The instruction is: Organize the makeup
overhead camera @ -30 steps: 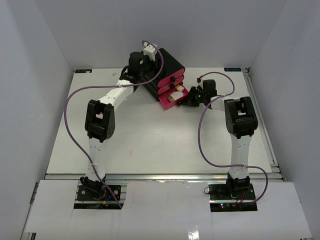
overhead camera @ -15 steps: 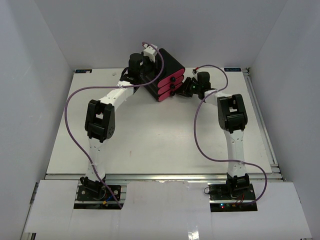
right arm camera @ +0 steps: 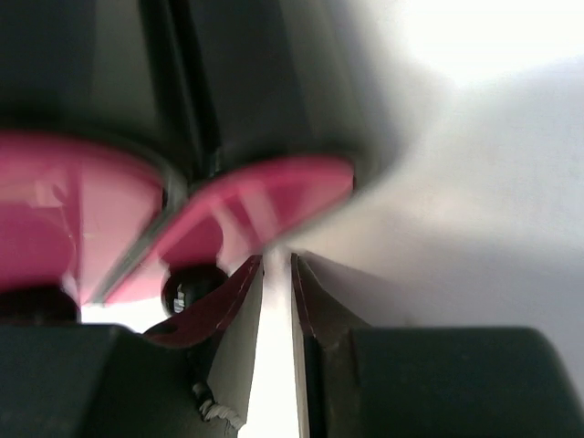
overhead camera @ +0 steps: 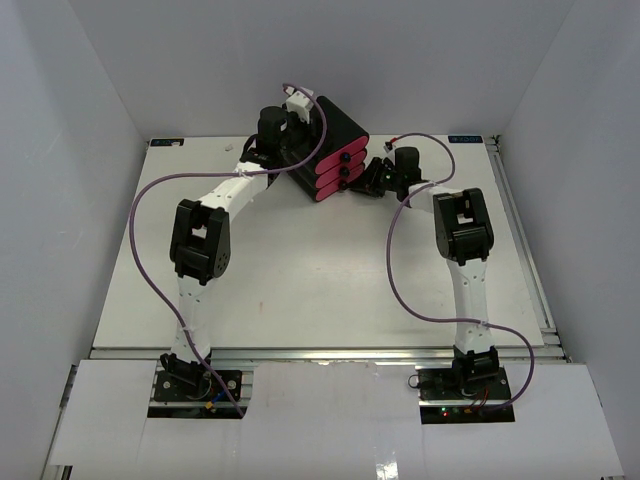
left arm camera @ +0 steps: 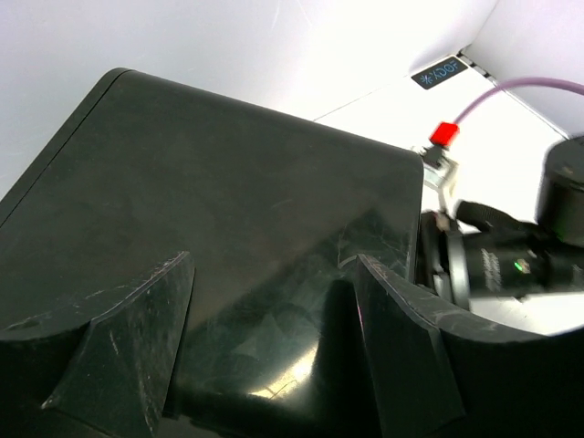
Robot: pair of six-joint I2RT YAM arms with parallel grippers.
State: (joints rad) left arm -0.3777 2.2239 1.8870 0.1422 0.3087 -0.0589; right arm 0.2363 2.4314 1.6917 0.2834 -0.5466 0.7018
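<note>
- Pink drawer fronts [overhead camera: 335, 172] on the black drawer box [overhead camera: 340, 130], near the tabletop's [overhead camera: 300, 290] far edge, all sit flush. No makeup shows anywhere, so it is presumably inside.
- Just beside those fronts, the right gripper [right arm camera: 278, 274] has its fingers nearly together and holds nothing. Backing off crookedly could snag a knob [right arm camera: 187, 290] and drag a drawer out.
- Over the box top, the left gripper [left arm camera: 269, 301] stands with jaws apart. A careless lift could shove the box.

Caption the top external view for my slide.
Left end effector over black three-drawer box, pink fronts closed; shut right end effector beside them.
</note>
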